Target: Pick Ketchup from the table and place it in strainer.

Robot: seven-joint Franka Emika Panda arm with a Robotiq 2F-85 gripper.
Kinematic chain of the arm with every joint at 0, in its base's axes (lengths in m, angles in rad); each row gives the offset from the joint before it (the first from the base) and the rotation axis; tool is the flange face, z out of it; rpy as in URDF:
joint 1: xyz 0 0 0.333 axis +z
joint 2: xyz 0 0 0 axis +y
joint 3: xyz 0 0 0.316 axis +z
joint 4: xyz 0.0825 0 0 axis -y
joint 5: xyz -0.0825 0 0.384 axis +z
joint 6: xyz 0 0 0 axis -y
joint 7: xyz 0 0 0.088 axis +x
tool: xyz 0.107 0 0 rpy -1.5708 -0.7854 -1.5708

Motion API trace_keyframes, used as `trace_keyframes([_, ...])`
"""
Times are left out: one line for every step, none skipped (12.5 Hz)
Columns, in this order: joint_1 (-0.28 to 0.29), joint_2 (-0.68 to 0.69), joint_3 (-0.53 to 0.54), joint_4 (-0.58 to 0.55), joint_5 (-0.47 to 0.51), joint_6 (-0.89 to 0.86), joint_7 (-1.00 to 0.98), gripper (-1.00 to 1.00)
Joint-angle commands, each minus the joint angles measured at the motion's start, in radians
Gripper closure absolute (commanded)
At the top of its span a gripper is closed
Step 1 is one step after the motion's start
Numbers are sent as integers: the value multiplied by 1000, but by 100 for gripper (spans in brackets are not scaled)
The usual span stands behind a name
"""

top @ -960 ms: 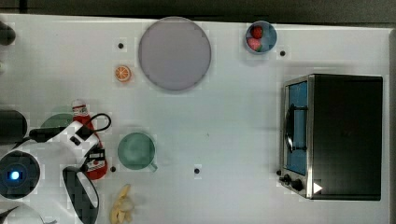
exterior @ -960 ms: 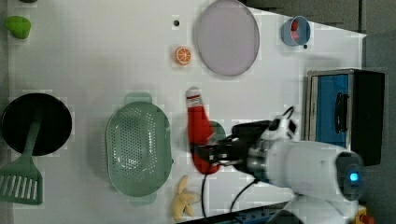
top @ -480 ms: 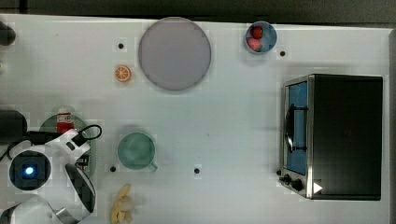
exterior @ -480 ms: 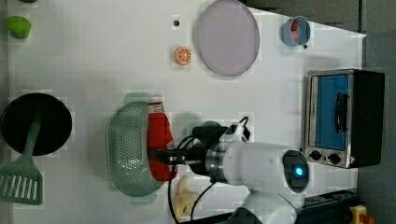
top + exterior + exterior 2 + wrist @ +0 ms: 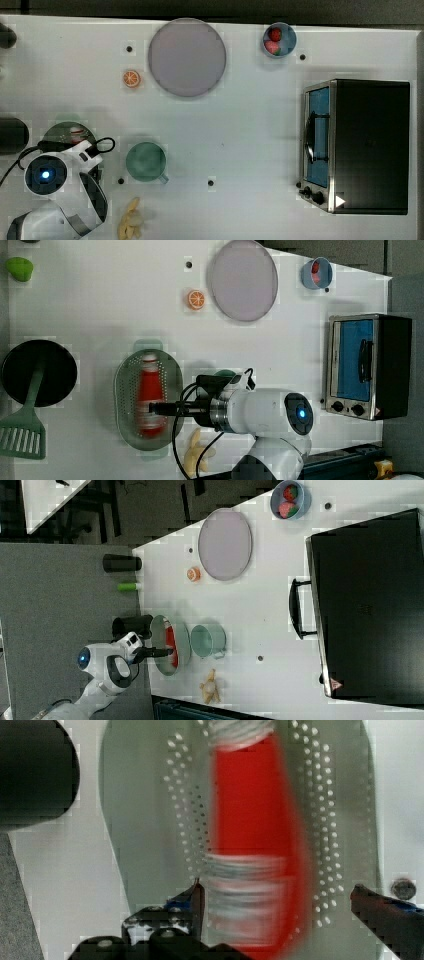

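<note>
Lying in strainer (image 5: 125, 390) — Ketchup (image 5: 148, 395), label unreadable | claw (image 5: 280, 905) — spread apart, holding nothing

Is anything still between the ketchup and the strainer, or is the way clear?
Nothing visible stands between them: the Ketchup already lies inside the strainer, lengthwise over its holes. The gripper is open, its fingers spread on either side of the bottle's label end.

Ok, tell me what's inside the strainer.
The Ketchup lies lengthwise in the strainer, its red body blurred. The open gripper straddles its label end without pinching it. The holes directly beneath the bottle are covered, so whether it lies flat can't be told.
</note>
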Motion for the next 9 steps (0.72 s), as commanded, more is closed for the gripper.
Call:
trace_keyframes([-35, -88, 2, 56, 16, 9, 78, -100])
trace_keyframes([-60, -123, -7, 68, 23, 2, 78, -100])
trace_keyframes([-88, -161, -17, 84, 24, -16, 78, -100])
trace_keyframes([-117, -199, -30, 100, 24, -47, 78, -100])
trace_keyframes([-145, -236, -48, 120, 24, -94, 78, -100])
trace_keyframes([-173, -270, -75, 140, 27, -163, 78, -100])
trace_keyframes([-199, -301, -112, 163, 39, -246, 78, -100])
trace_keyframes([-224, -328, -156, 194, 57, -327, 78, -100])
trace_keyframes([-248, -351, -207, 230, 64, -420, 76, -100])
